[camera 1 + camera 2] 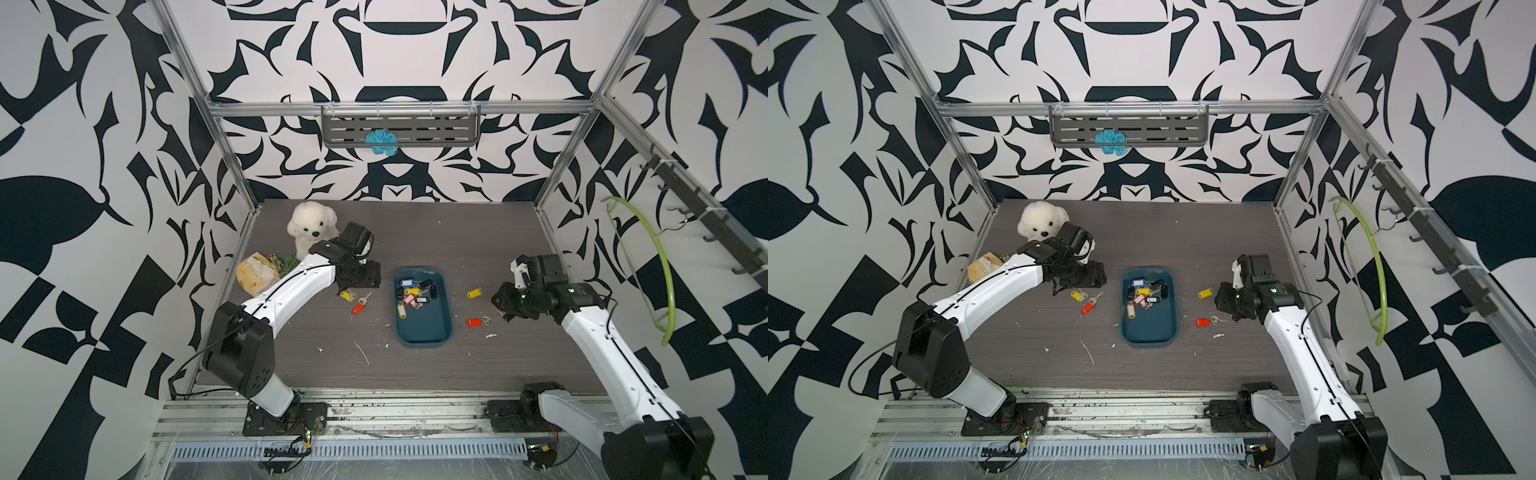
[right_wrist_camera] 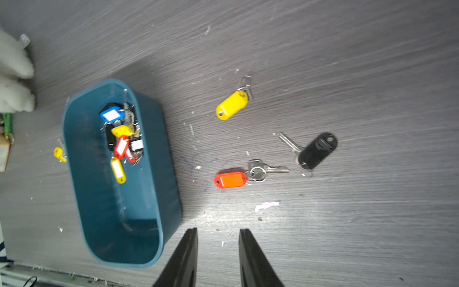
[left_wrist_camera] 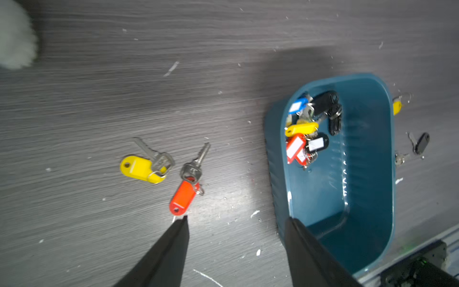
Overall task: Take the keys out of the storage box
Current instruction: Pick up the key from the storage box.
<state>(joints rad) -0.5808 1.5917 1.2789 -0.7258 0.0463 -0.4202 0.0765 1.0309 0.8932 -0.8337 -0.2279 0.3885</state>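
The dark grey wood-grain table (image 1: 478, 232) fills the floor of the cell. The left arm (image 1: 291, 286) reaches in from the near left corner and the right arm (image 1: 590, 328) from the near right. A white plush dog (image 1: 309, 226) sits at the far left, with a yellow packet (image 1: 255, 274) nearby at the left edge.

The storage box (image 1: 428, 328), a dark teal tray, lies in the middle of the table between the two arms, its long sides running near to far. The left gripper (image 3: 236, 220) hangs over the table just left of the box's far end, its jaws spread wide with nothing between them. The right gripper (image 2: 218, 230) hangs to the right of the box, its jaws a little apart and holding nothing.

Most of the keys (image 1: 413, 293) lie in a tangled heap in the far half of the box, with blue, yellow, red and black tags. Five more lie out on the table.

- **Left of the box:** the left yellow key (image 3: 139, 169) and the left red key (image 3: 182, 196) lie close together. In the left wrist view the red tag is just beside one fingertip.
- **Right of the box:** the right yellow key (image 2: 232, 105) lies farther back and the right red key (image 2: 231, 180) nearer. The black-fob key (image 2: 316, 151) is just right of the red one.
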